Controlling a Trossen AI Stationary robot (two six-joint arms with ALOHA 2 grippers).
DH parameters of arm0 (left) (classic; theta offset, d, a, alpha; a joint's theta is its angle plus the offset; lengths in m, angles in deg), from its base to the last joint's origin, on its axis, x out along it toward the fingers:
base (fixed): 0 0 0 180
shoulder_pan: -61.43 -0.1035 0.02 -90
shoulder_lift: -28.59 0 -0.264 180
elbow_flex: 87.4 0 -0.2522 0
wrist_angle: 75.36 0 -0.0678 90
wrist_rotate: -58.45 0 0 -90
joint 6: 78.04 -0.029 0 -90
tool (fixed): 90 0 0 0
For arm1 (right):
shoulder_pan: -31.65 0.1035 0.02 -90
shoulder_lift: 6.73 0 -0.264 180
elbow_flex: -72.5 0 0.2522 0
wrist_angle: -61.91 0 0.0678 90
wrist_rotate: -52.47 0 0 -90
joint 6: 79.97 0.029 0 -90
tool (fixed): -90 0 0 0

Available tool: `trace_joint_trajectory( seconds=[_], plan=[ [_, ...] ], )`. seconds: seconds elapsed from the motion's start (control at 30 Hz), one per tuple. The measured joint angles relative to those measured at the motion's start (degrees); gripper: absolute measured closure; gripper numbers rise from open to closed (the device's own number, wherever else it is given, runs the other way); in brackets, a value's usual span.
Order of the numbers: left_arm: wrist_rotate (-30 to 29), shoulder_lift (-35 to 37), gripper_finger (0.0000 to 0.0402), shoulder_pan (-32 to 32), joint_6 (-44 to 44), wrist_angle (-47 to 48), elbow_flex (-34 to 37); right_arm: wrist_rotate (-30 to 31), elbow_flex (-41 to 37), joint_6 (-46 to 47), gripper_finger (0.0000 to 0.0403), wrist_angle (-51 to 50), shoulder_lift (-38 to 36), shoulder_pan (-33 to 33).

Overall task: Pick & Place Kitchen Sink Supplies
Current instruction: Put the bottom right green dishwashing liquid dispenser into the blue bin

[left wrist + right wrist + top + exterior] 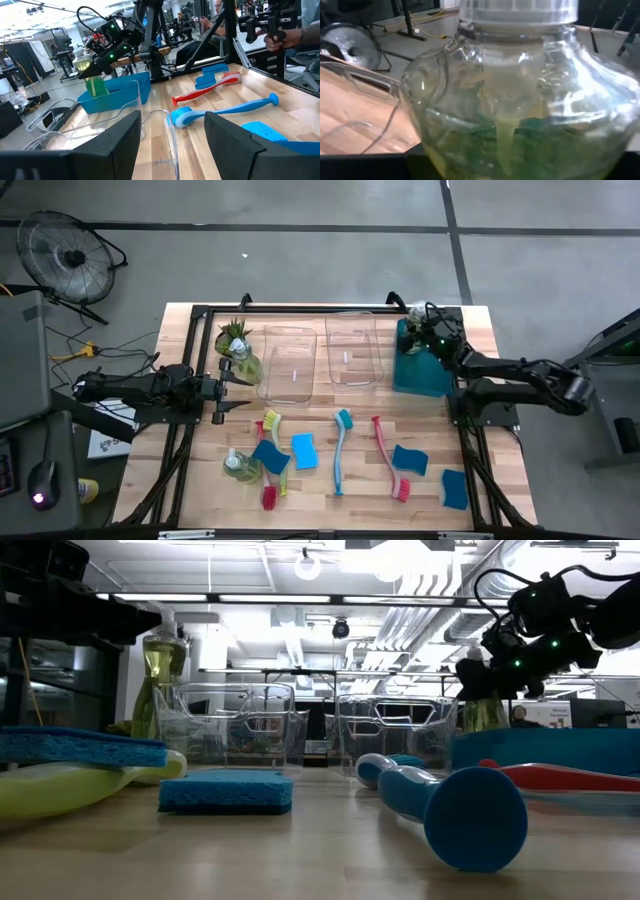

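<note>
Over the teal bin (420,375) at the table's two o'clock corner, the right gripper (424,338) holds a clear soap bottle (484,712) aloft, fingers clamped on it, yellowish-green liquid filling the right wrist view.

At nine o'clock, the left gripper (236,394) hovers with jaws parted and nothing between them, a second soap bottle (243,363) just beside it at its twelve o'clock, next to the small potted plant (233,333). Two clear bins (288,363) stand at the table's twelve o'clock. Toward six o'clock lie a third soap bottle (238,466), blue sponges (305,450), a teal brush (340,450), a red brush (389,457) and, at seven o'clock, a yellow-green brush (276,445).
</note>
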Motion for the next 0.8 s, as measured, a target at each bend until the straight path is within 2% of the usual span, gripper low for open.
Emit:
trace_joint_trajectory(
  seconds=[0.27,0.57,0.8],
  plan=[
    [0.0,0.0,0.0188,-0.01,0.0,0.01,0.01,-0.63,0.02,0.43,0.0224,0.49,0.84,-0.08],
    [0.0,0.0,0.0188,-0.01,0.0,-0.01,0.0,-2.11,0.02,0.45,0.0183,0.26,0.84,-0.08],
    [0.0,0.0,0.0188,-0.02,0.01,-0.01,0.0,-2.45,0.02,2.01,0.0175,-0.32,0.85,-0.08]
  ],
)
